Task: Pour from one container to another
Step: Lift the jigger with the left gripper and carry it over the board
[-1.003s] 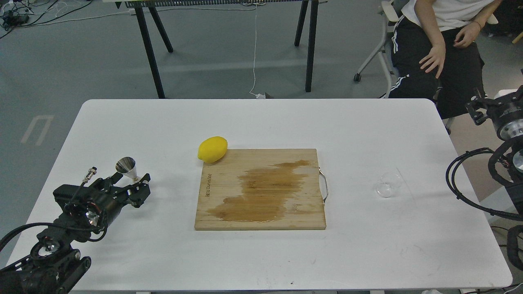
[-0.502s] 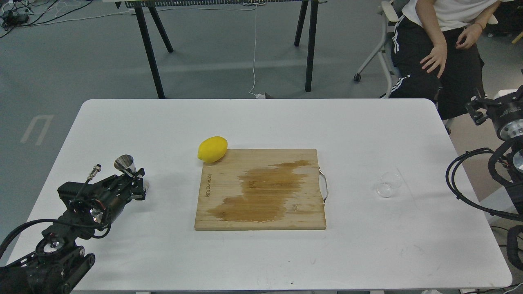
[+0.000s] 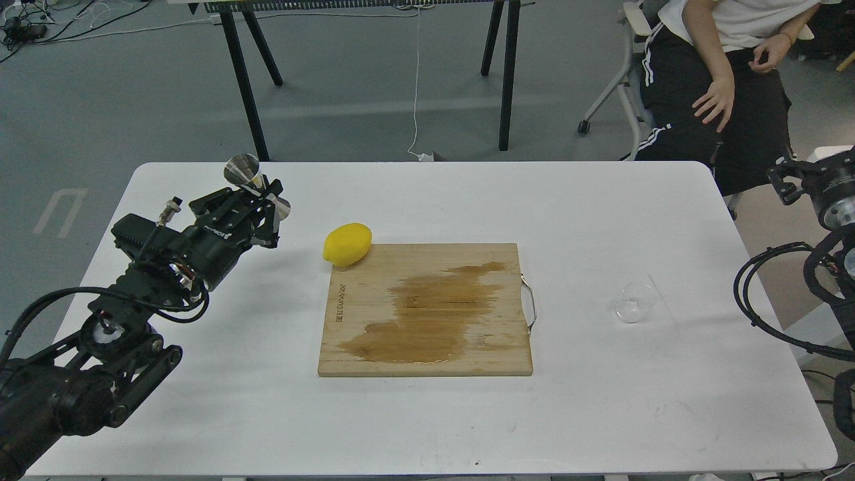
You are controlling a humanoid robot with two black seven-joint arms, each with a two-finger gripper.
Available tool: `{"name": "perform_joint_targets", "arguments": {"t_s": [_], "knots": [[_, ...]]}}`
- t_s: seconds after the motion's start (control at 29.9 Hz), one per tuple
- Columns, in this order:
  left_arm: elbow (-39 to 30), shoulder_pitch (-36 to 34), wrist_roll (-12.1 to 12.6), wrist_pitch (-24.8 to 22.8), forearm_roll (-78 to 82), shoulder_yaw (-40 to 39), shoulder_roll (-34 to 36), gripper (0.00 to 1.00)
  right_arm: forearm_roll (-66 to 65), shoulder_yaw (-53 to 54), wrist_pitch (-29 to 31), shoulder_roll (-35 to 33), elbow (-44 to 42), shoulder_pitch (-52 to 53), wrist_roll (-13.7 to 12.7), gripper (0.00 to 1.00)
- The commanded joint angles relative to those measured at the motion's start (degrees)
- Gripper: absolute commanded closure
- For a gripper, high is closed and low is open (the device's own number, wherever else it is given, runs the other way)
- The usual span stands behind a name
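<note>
My left gripper is shut on the steel jigger at its narrow waist and holds it in the air above the table's left side, tilted, with one cone's open mouth showing at the top. The small clear glass cup stands on the white table far to the right, right of the board. Of my right arm only the gripper, a thick joint and cables show at the right edge.
A wooden cutting board with a wet brown stain and a metal handle lies mid-table. A yellow lemon sits at its far left corner. A seated person is beyond the table's far right corner.
My left gripper closed on the jigger, lifted it off the table and carried it up and away from me, slightly to the right. The cup, lemon and board stayed put.
</note>
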Motion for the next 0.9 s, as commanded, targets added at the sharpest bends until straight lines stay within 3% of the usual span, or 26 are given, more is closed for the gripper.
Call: {"name": "perform_joint_targets", "arguments": {"t_s": [0.0, 0.1, 0.17, 0.27, 0.4, 0.6, 0.87], "knots": [[-0.7, -4.6, 0.0, -0.4, 0.1, 5.8, -5.0, 0.96, 0.0, 0.0, 0.0, 0.0, -0.1, 0.0, 0.0, 0.01], [0.2, -8.0, 0.2, -0.8, 0.1, 12.7, -10.9, 0.96, 0.0, 0.0, 0.0, -0.5, -0.4, 0.0, 0.0, 0.01], [1.6, -9.6, 1.8, -1.9, 0.1, 17.7, -13.6, 0.96, 0.0, 0.0, 0.0, -1.3, -0.4, -0.4, 0.0, 0.01], [4.9, -9.7, 4.0, -2.7, 0.1, 23.1, -17.3, 0.96, 0.1, 0.1, 0.0, -1.8, -0.4, -1.4, 0.1, 0.01], [9.3, -9.1, 4.4, -2.7, 0.1, 28.5, -21.0, 0.96, 0.1, 0.1, 0.0, -2.2, -0.4, -2.4, 1.1, 0.01], [17.3, -9.1, 5.3, -2.7, 0.1, 29.1, -21.8, 0.95, 0.4, 0.1, 0.0, -2.2, -0.4, -2.5, 1.1, 0.01], [17.7, -7.8, 5.4, -2.8, 0.1, 29.8, -21.8, 0.85, 0.8, 0.1, 0.0, -2.1, -0.4, -2.5, 1.1, 0.01]]}}
